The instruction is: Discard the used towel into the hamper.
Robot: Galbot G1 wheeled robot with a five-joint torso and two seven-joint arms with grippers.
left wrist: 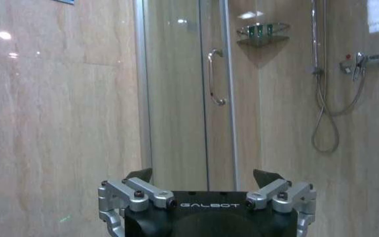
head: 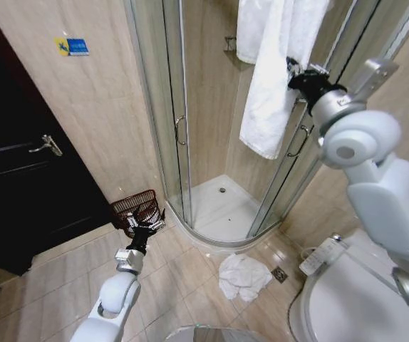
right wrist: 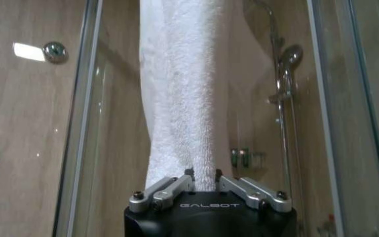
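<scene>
A long white towel (head: 272,78) hangs in front of the glass shower cabin, high up. My right gripper (head: 293,71) is raised to it and shut on the towel (right wrist: 179,98); in the right wrist view the gripper (right wrist: 203,174) pinches the cloth between its fingertips. The hamper (head: 135,206), a small dark reddish wicker basket, stands on the floor by the wall left of the shower. My left gripper (head: 144,226) hovers low just in front of the hamper, open and holding nothing (left wrist: 203,175). It faces the wall and the shower door.
A crumpled white cloth (head: 241,276) lies on the tiled floor near a drain. A toilet (head: 354,299) is at the lower right. The curved shower tray (head: 222,206) and glass doors with a handle (head: 179,130) stand ahead. A dark door (head: 26,164) is at the left.
</scene>
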